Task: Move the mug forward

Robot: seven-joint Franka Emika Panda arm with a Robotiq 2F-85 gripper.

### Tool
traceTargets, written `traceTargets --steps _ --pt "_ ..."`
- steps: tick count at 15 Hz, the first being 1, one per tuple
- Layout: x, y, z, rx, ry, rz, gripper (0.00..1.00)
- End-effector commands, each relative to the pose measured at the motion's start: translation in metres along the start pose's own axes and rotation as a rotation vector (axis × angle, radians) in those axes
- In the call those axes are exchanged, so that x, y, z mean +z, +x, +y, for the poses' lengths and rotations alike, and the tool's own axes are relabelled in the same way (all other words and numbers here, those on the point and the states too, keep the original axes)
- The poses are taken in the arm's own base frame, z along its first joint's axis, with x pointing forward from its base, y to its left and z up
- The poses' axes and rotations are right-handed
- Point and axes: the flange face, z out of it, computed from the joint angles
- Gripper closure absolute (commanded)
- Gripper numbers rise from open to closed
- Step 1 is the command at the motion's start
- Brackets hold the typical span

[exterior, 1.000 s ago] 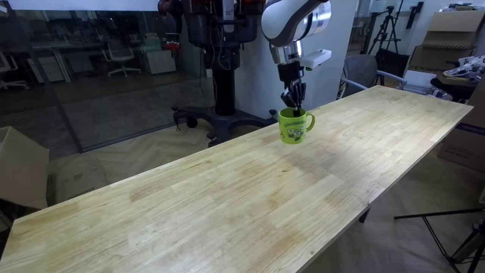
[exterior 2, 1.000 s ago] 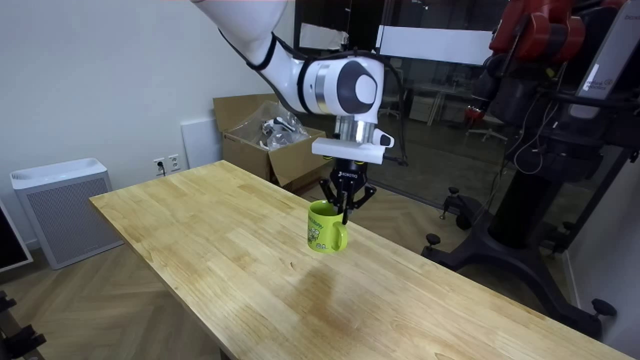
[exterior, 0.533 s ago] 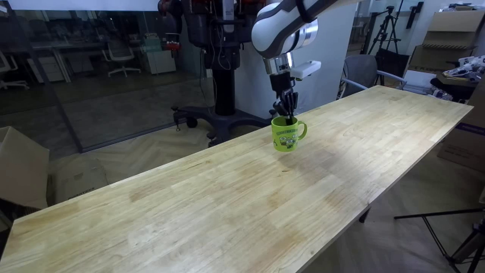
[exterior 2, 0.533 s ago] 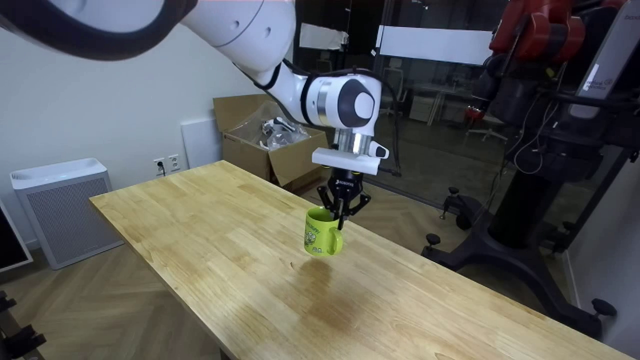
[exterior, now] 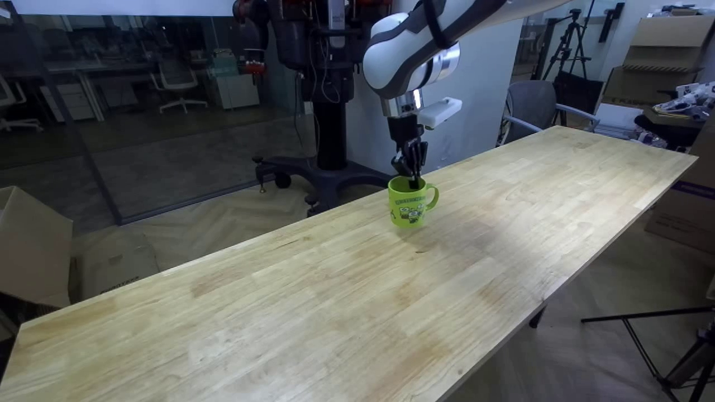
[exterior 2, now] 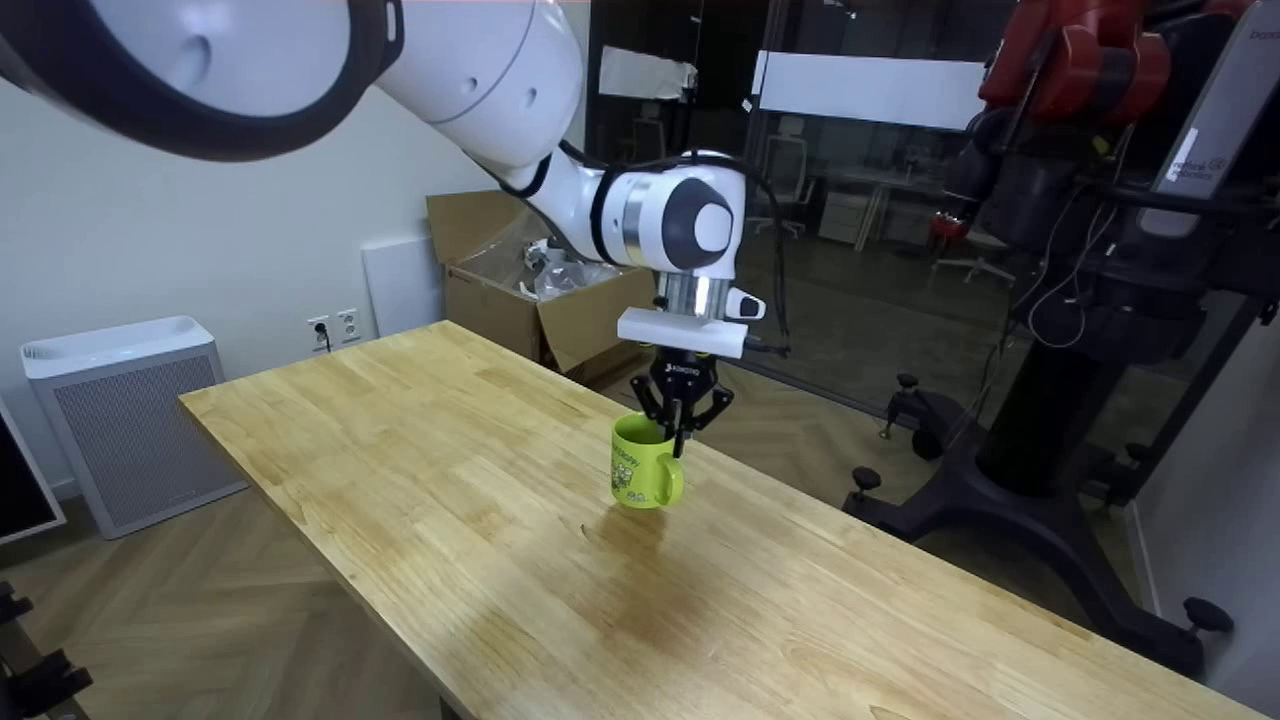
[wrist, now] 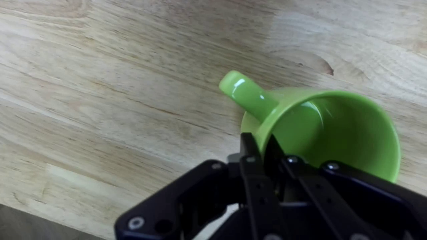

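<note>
The lime-green mug shows upright in both exterior views (exterior: 406, 207) (exterior 2: 636, 470), with printed figures on its side. My gripper (exterior: 414, 182) comes down from above, and its closed fingers (exterior 2: 680, 438) straddle the mug's rim near the handle. In the wrist view, one finger of the gripper (wrist: 261, 137) is inside the mug (wrist: 337, 133) and one outside, with the rim pinched between them. The handle points to the upper left there. A shadow lies just below the mug, which hangs slightly above the wooden table (exterior: 335, 290).
The table's long back edge runs close behind the mug. A dark robot on a wheeled stand (exterior 2: 1040, 420) stands beyond that edge. An open cardboard box (exterior 2: 500, 310) stands at the table's far end, and a chair (exterior: 530, 109) is behind the table.
My gripper and the held mug have moved left and down in an exterior view, and slightly lower in the other. The grip on the rim looks the same throughout.
</note>
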Motion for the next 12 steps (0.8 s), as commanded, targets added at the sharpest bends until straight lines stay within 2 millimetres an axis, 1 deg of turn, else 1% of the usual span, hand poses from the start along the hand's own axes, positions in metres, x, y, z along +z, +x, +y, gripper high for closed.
traceTargets --steps 1,5,12 --pt "-0.004 0.006 -0.006 0.027 0.009 0.009 0.97" --pt "0.006 0.005 -0.013 0.017 0.035 -0.005 0.97" --pt "0.014 0.008 -0.017 0.009 0.033 -0.005 0.97"
